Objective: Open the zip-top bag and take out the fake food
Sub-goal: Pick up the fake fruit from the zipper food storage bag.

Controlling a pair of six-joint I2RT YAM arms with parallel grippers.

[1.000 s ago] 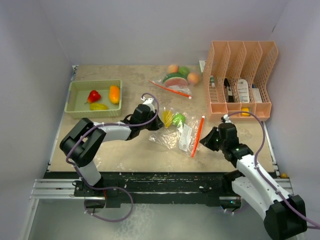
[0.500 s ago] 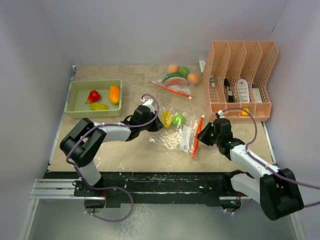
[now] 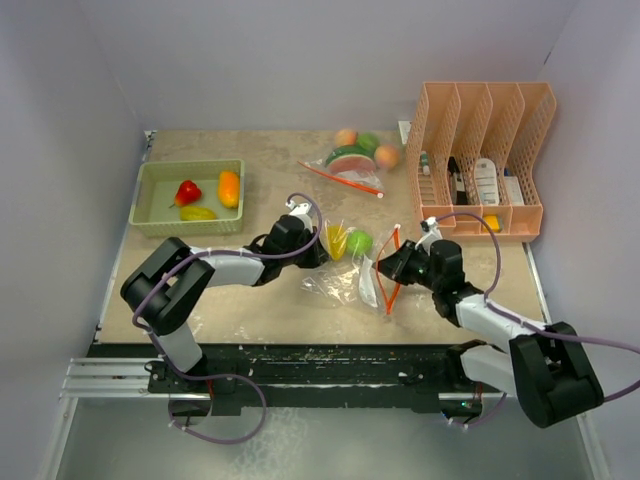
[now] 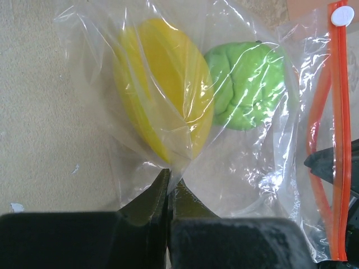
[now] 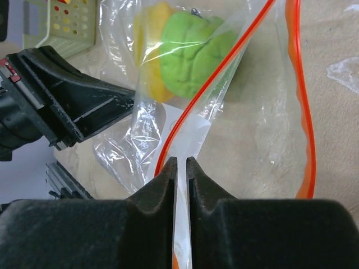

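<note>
Since a second ago the right gripper (image 5: pixel 180 162) has travelled in from beside the bag to its mouth, and the orange zip strip (image 5: pixel 305 112), then lying straight, now bows apart into two lips. Its jaws stand narrow, pushed in between the two lips and starting to open. The left gripper (image 4: pixel 168 182) is closed tight on a fold of film at the opposite end of the zip-top bag (image 4: pixel 241 162). The fake food remains inside: the yellow piece (image 4: pixel 162 95) just ahead of the left tips, the green piece (image 4: pixel 247 84) beyond and to their right, both ahead of the right gripper and slightly to its left. Assessment: mouth partly open, nothing removed. Recommended: keep the left pinch fixed as an anchor and open the right jaws inside the mouth to spread the lips, slowly, since thin film may slip from that pinch or drag the whole bag.
</note>
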